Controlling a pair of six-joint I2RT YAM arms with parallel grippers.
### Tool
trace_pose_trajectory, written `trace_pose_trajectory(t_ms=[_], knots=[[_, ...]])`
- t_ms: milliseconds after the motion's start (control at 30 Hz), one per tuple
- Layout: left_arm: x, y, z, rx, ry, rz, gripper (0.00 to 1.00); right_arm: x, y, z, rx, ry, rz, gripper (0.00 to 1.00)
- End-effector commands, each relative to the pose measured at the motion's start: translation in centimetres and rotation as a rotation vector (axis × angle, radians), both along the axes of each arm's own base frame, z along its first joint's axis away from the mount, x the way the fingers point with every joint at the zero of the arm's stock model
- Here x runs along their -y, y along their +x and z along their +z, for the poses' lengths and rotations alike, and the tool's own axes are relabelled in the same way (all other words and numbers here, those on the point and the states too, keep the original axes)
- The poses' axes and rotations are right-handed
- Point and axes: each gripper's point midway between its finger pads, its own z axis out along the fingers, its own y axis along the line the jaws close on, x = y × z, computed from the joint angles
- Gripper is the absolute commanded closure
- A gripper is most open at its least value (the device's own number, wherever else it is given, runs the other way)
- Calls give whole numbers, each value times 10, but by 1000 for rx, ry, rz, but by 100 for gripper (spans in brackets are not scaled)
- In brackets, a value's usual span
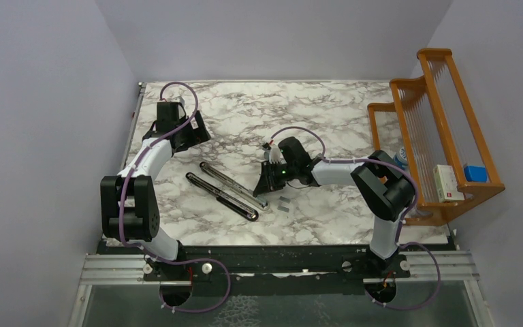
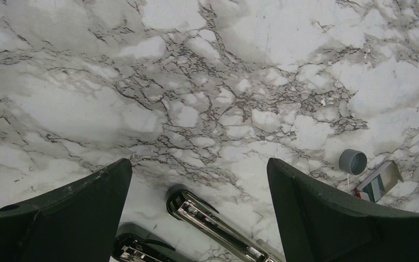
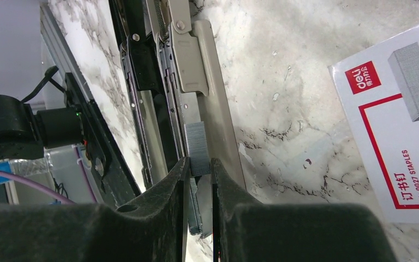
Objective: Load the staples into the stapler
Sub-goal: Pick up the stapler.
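The right claw (image 3: 199,165) is nearly pressed together, pinching a short grey strip of staples (image 3: 197,143) by its sides. The strip's near end is hidden between the fingertips. The strip lies along the metal channel of the beige stapler (image 3: 210,82), which sits side by side with a black one in the middle of the worktop (image 1: 327,116). Whether the strip is seated in the channel or only rests on top cannot be told. From overhead the claw covers the strip entirely. Just on the near side of that claw lie small grey pieces (image 1: 284,202), too small to identify. A white-and-red box (image 3: 398,136) lies near the stapler, cut off by the frame edge in the right wrist view. The left claw (image 2: 199,162) hangs spread wide over the far left of the worktop. In its own view only the tips of the two staplers show, cut off at the bottom edge.
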Motion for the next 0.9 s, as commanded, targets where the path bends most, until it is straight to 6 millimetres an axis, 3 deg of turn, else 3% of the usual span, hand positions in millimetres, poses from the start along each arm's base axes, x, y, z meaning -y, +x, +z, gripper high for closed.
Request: trace_pose_trajectory(t_ms=[0, 367, 700, 867], knots=[[-1, 8, 12, 36, -6, -10, 3, -5, 8, 22, 66, 48, 13, 80], [-1, 8, 12, 36, -6, -10, 3, -4, 16, 42, 128, 44, -1, 82], [-1, 8, 12, 36, -7, -9, 3, 28, 47, 37, 348, -160, -68, 82], [-1, 8, 12, 37, -3, -7, 3, 33, 54, 32, 406, -208, -50, 82]])
